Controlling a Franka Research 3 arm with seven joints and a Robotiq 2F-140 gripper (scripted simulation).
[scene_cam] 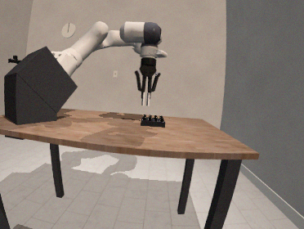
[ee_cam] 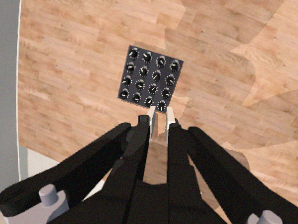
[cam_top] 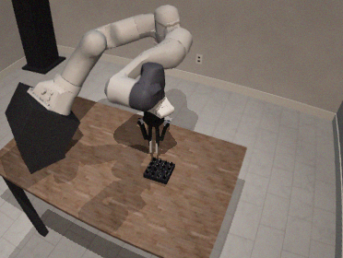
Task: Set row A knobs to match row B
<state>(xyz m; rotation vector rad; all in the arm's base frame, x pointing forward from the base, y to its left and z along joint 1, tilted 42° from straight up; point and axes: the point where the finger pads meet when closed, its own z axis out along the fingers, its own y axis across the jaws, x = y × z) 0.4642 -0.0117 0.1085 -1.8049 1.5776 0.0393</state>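
From where I stand, the arm reaches out over the bench (cam_top: pixel 203 184) (scene_cam: pixel 122 139), and its gripper (cam_top: pixel 154 148) (scene_cam: pixel 145 100) (ee_cam: pixel 160 114) hangs in the air, pointing down. The fingers are brought near to each other, with a narrow gap between them, and nothing is held in this gap.

The knob box (cam_top: pixel 159 170) (scene_cam: pixel 153 123) (ee_cam: pixel 150 78) sits flat on the bench top. In the top view it is well inside all edges, nearer to the long edge at the back than to the corner at the bottom of the picture. The fingertips are above it and a little to one side; in the exterior view I see air between them and the knobs.

I judge that the step in hand is the approach to a first knob, with the fingers already made narrow so they can go down among the close neighbours. Which side has the socket I cannot tell, and the white lines are too small for a sure reading.

The next move, I think, asks to choose the right knob of row A, to put the gap exactly over it, and to lower straight. A small error sideways could push a knob from another row, and this one must then be put back.
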